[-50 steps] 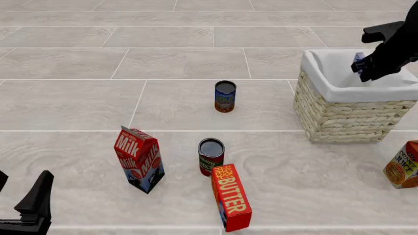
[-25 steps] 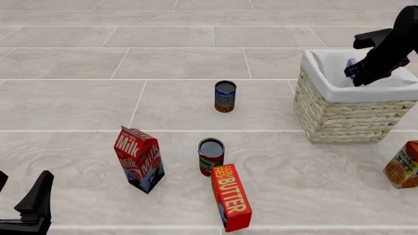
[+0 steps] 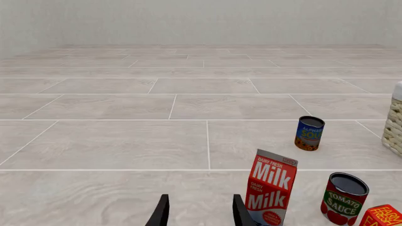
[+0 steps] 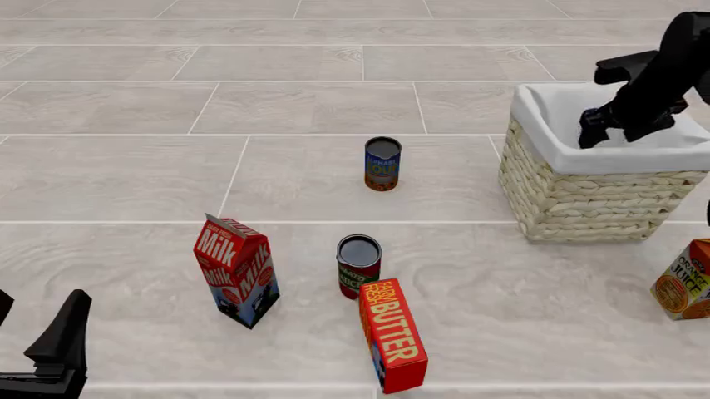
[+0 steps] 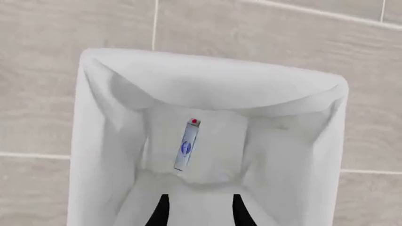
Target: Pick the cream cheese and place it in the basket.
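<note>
The cream cheese [image 5: 187, 143], a thin blue-and-white box seen on its edge, rests on the white cloth at the bottom of the basket [image 5: 213, 70]. My right gripper [image 5: 198, 214] hangs above it, open and empty, well apart from the box. In the front view the right gripper [image 4: 613, 133] is over the wicker basket [image 4: 588, 191] at the right, and the box is hidden by the basket's wall. My left gripper [image 4: 45, 357] rests open and empty at the near left corner; it also shows in the left wrist view [image 3: 199, 214].
A red milk carton [image 4: 236, 270], a tomato sauce can [image 4: 358, 266] and a red-orange butter box [image 4: 393, 335] stand near the front middle. A blue soup can [image 4: 382, 164] stands farther back. An orange juice carton [image 4: 682, 281] stands at the right edge.
My right gripper has shifted left over the basket and let go of the cream cheese, which now lies inside the basket. The left arm has not moved.
</note>
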Controlling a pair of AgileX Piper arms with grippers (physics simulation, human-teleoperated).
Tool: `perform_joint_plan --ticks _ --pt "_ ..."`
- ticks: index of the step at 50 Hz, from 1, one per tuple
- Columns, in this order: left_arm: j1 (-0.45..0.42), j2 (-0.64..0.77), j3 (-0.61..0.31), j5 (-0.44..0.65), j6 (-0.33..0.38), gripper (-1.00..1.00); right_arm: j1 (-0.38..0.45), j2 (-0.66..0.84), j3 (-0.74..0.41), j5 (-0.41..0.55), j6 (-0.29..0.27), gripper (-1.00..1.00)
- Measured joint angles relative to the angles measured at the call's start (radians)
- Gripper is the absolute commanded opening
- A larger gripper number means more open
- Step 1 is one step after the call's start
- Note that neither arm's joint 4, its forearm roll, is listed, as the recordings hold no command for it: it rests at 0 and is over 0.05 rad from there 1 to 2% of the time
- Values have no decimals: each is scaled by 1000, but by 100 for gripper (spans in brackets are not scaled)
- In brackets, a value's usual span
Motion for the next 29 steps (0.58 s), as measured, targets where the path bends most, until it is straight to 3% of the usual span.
perform_joint_plan --ticks 29 --pt "0 0 0 0 0 100 14 -88 32 -4 14 100"
